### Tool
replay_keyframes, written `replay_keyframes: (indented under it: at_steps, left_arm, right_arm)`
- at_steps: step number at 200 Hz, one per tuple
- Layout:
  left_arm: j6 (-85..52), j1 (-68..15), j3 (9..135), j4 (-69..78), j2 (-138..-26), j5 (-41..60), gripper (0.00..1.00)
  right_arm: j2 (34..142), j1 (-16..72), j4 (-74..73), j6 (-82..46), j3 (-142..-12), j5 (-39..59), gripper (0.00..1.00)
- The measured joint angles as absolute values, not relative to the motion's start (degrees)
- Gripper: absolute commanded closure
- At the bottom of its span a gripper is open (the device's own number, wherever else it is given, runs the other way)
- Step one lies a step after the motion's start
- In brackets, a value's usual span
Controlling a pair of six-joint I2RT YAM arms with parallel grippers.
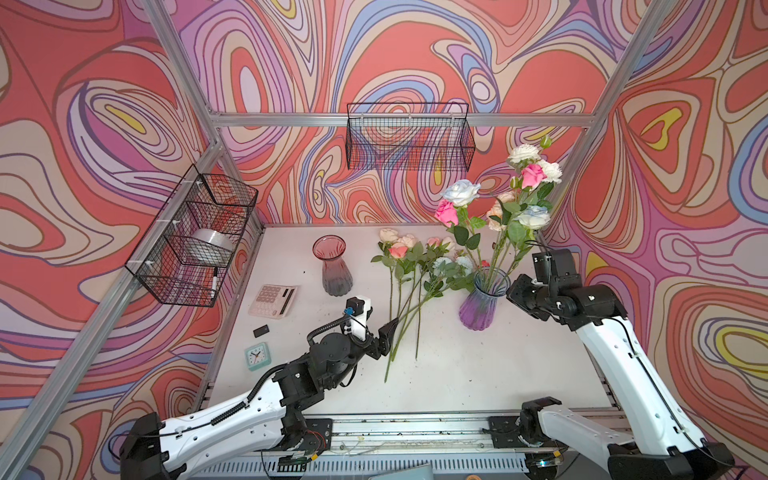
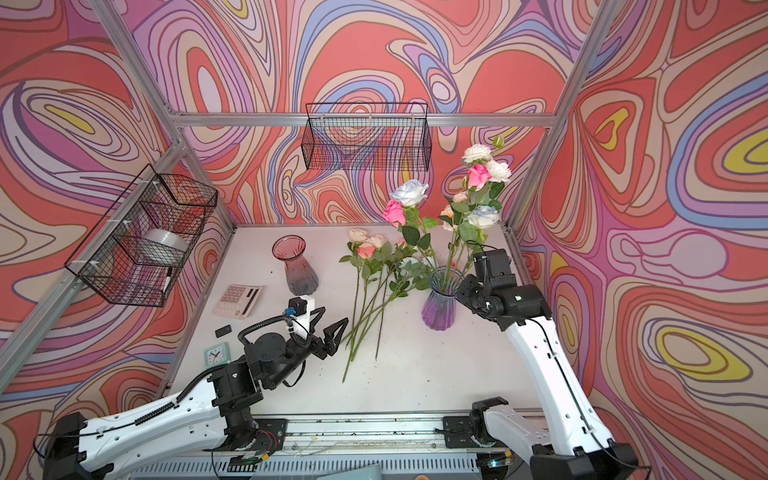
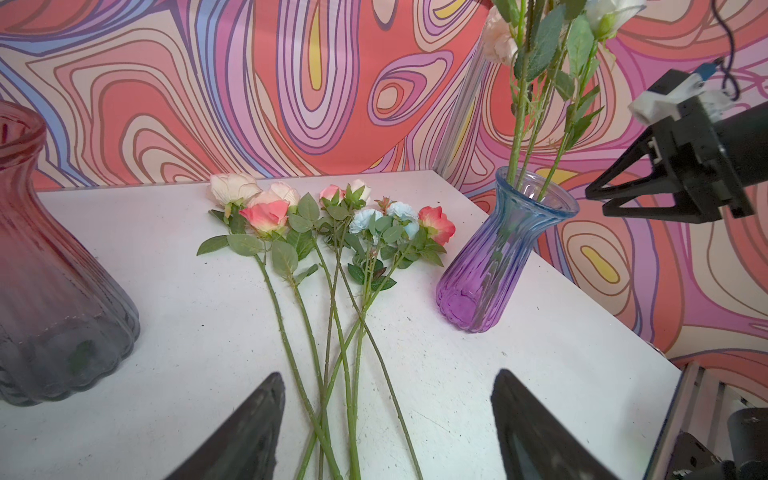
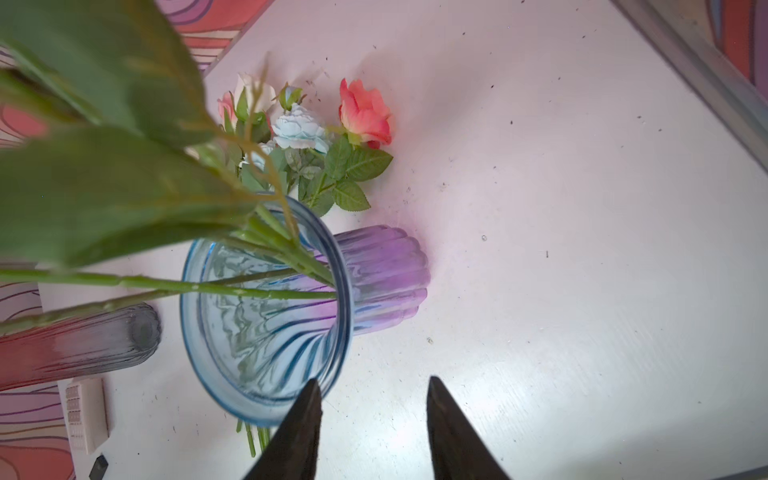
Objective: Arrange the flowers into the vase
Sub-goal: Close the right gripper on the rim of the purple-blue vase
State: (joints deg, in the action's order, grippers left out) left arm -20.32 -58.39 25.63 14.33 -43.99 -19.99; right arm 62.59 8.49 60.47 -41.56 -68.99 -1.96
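Several flowers lie on the white table, blooms toward the back wall and stems toward me. More flowers stand in the blue-to-purple glass vase at the right. My left gripper is open well above the table, and the lower stem ends lie between its fingers in the left wrist view. My right gripper is open beside the vase's rim, with nothing between its fingers.
An empty red-to-grey glass vase stands left of the loose flowers. A calculator, a small black block and a mint clock lie near the table's left edge. Wire baskets hang on the left wall and back wall.
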Motion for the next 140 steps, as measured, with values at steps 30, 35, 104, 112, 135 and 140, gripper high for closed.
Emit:
replay_keyframes:
  at_steps: [30, 35, 104, 112, 135, 140]
  left_arm:
    - [-20.84, -58.39, 25.58, 13.8, -43.99, -19.94, 0.21]
    - [-20.88, -58.39, 25.58, 13.69, -43.99, -19.97, 0.21]
    - [-20.82, -58.39, 25.58, 12.95, -43.99, -19.97, 0.21]
    - [-20.82, -58.39, 25.58, 12.93, -43.94, -19.97, 0.21]
    - [-20.82, -58.39, 25.58, 12.93, -43.86, -19.99, 0.21]
    - [-20.82, -58.39, 25.58, 12.88, -43.81, -19.97, 0.21]
  right_arm:
    - [65.54, 7.79, 56.45, -41.36, -68.12, 1.69, 0.64]
    - [65.78, 7.79, 55.86, -41.25, -68.12, 2.09, 0.65]
    - [68.69, 6.24, 53.71, -40.97, -68.14, 1.93, 0.92]
    - [68.75, 5.93, 53.49, -40.93, -68.14, 1.72, 0.95]
    - [68.82, 4.86, 53.36, -40.49, -68.14, 2.09, 1.0]
    - [68.82, 4.38, 53.3, -40.29, -68.14, 2.28, 1.0]
